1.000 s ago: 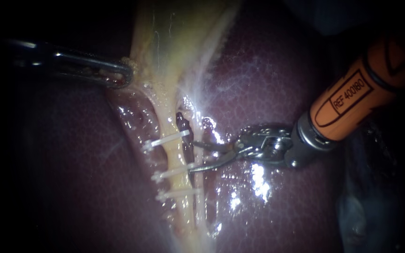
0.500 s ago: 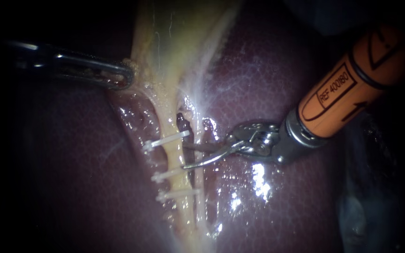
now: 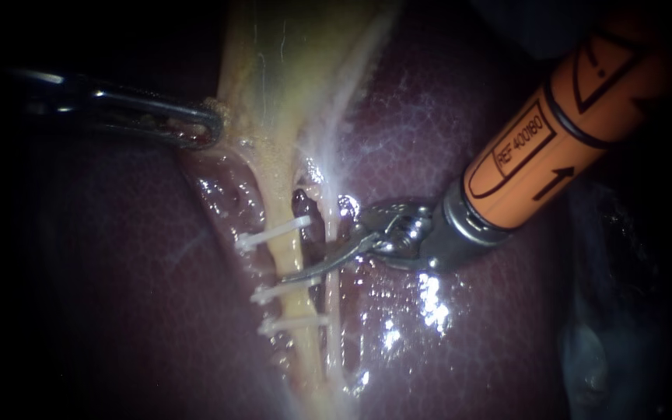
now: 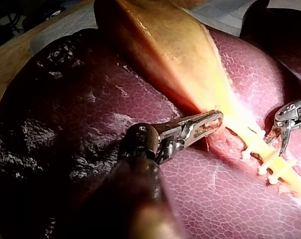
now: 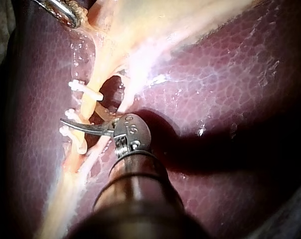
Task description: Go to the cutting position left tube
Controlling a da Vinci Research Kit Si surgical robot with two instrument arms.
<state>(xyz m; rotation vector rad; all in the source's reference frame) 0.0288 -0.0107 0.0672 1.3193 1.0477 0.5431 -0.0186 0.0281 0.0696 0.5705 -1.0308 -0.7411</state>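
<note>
Over the last second the orange-sleeved right instrument point(image 3: 299, 264) had slid leftward across the glistening dark red liver point(image 3: 445, 140), away from that organ's right edge, until its slim curved steel pincer reached the pale yellow left tube point(image 3: 289, 247). The pincer stood open. One blade lay across the tube in the gap between the top and middle of three white plastic clips point(image 3: 270, 233), closer to the middle one. The other blade was probably tucked behind the tube, out of clear sight. The tube itself had not shifted; it ran down the liver's central groove below the tapering yellow gallbladder point(image 3: 274, 70). The dark slender left instrument point(image 3: 210, 124) kept its pincer closed on the gallbladder's edge, holding it taut. The approach looked nearly complete, with the blades straddling the intended cut site.
</note>
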